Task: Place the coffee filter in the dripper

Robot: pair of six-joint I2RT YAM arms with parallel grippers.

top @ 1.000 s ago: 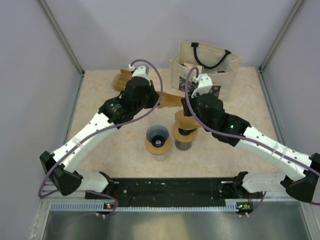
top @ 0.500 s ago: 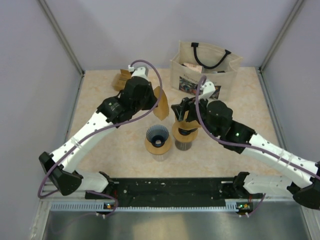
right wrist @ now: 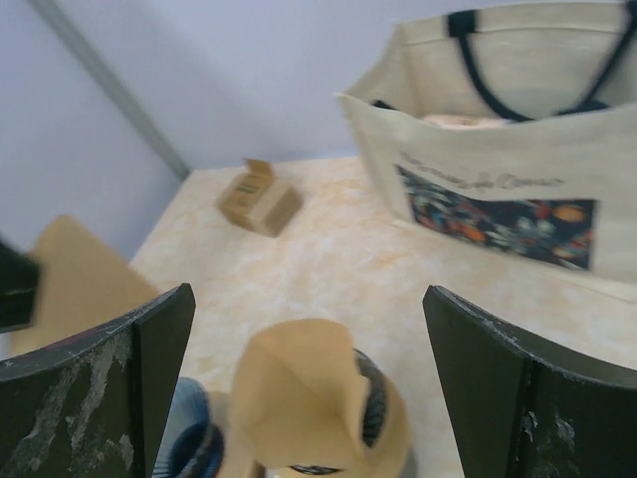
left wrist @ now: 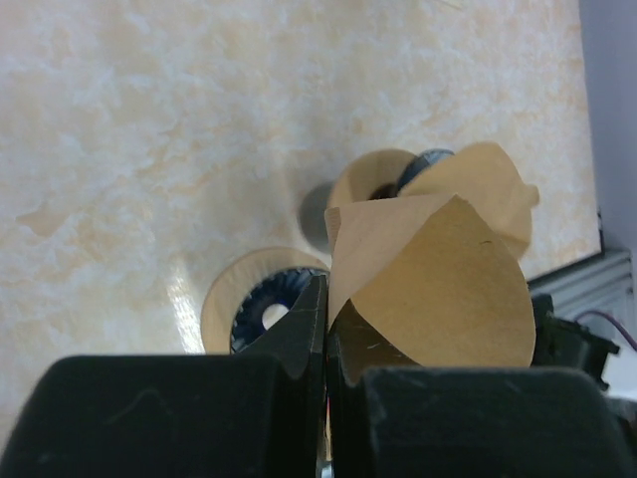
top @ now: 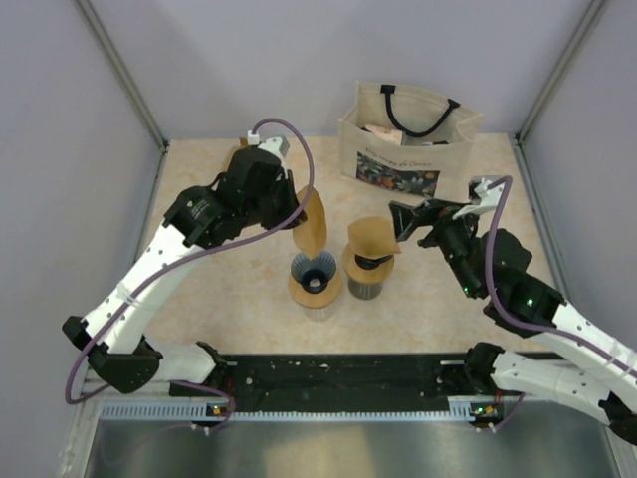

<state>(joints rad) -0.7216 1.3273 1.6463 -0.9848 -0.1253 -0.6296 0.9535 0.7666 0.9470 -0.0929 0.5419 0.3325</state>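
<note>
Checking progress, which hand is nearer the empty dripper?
Left: the left hand holds a coffee filter close by the empty dripper; the right hand, open, is past the filter-topped dripper.

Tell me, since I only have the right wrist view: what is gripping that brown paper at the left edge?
Observer: The left hand, shut on one edge of a coffee filter.
Operator: Is it in a dripper?
Observer: No, it hangs just above the left dripper, which is empty.
Operator: Where does my hand sit from above?
Observer: The right hand stands open to the right of the right dripper.
</note>
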